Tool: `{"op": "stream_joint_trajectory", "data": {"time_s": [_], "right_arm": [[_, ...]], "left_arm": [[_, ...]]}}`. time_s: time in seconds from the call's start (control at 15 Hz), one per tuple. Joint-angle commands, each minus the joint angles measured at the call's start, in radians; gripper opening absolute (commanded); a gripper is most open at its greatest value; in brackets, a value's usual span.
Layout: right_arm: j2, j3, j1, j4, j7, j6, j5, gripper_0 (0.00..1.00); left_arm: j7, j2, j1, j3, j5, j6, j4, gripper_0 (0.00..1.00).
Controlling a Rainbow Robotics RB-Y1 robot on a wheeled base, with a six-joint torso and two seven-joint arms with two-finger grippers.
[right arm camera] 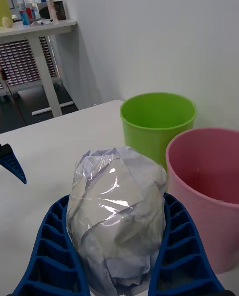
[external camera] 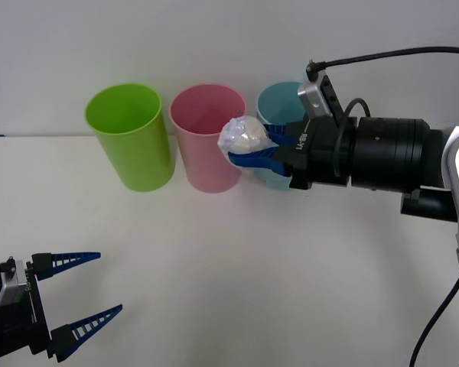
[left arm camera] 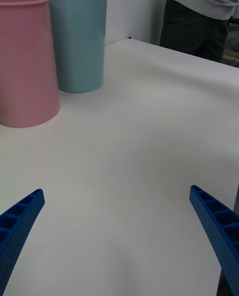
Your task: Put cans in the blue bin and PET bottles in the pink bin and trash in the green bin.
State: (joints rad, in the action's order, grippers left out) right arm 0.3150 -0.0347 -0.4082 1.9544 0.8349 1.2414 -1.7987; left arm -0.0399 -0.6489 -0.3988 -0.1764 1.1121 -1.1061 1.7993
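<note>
The right gripper (external camera: pixel 254 153) is clenched on the trash (external camera: pixel 242 138), a wrinkly ball of thin whitish film pinched between its two blue ribbed fingers (right arm camera: pixel 50 246) and carried clear of the white table (external camera: pixel 237 283). Taking the green bin (external camera: pixel 130 134) as the landmark: the pink bin (external camera: pixel 206 138) stands just beside it, the blue bin (external camera: pixel 279 103) stands beyond the pink one in the same row, and the held trash hangs in front of the gap between pink and blue, about level with their rims, well apart from the green bin. That is the main risk, in my judgement: the ball has to travel across the pink bin's mouth to reach the green one, and letting go early would drop it into the wrong bin. The film is light and springy, so it may cling to a finger on release or slip sideways past the rim. A low pass could also let the wrist knock the pink bin into the green bin and tip either. The left gripper (external camera: pixel 80 298) rests released, fingers spread, near the table's front edge, well apart from the green bin and idle.
</note>
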Motion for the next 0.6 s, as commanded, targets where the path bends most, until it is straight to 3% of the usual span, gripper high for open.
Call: {"op": "stream_joint_trajectory", "data": {"time_s": [0.07, 0.33, 0.6], "right_arm": [[-0.045, 0.029, -0.090, -0.002, 0.104, -0.005, -0.108, 0.00], [-0.148, 0.091, -0.205, -0.054, 0.240, -0.048, -0.291, 0.00], [-0.172, 0.188, -0.348, -0.279, 0.244, -0.229, -0.312, 0.00]], "left_arm": [[0.000, 0.000, 0.000, 0.000, 0.000, 0.000, 0.000, 1.00], [0.000, 0.000, 0.000, 0.000, 0.000, 0.000, 0.000, 1.00], [0.000, 0.000, 0.000, 0.000, 0.000, 0.000, 0.000, 1.00]]}}
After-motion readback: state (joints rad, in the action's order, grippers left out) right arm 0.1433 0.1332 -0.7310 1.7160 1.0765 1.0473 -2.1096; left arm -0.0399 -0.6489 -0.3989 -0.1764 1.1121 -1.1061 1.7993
